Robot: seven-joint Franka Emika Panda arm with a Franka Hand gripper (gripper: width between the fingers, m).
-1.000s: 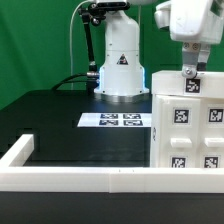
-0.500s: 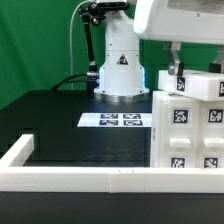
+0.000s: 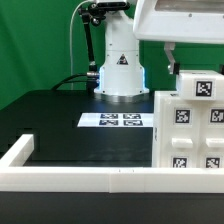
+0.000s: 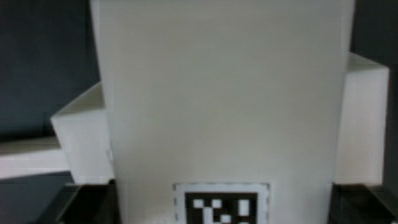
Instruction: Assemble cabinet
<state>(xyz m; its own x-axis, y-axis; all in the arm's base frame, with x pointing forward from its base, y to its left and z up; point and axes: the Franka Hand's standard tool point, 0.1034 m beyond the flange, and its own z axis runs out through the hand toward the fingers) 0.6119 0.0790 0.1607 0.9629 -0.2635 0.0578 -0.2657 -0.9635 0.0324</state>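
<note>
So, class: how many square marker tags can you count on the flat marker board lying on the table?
4, side by side in two rows of two on the marker board, lying between the robot's base and the cabinet.

White arm base (image 3: 120, 60) bears a triangular mark, black cable beside.

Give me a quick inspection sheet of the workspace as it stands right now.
Surface: black table, white border rail along its near edge.
Job's things: cabinet stands at the exterior view's right, tags facing the camera.
Clutter: nothing seen; only the marker board lies flat mid-table.
Grippers: gripper above the cabinet; grip cannot be told.
Cables: black cable beside the arm base.
Surroundings: green backdrop.
</note>
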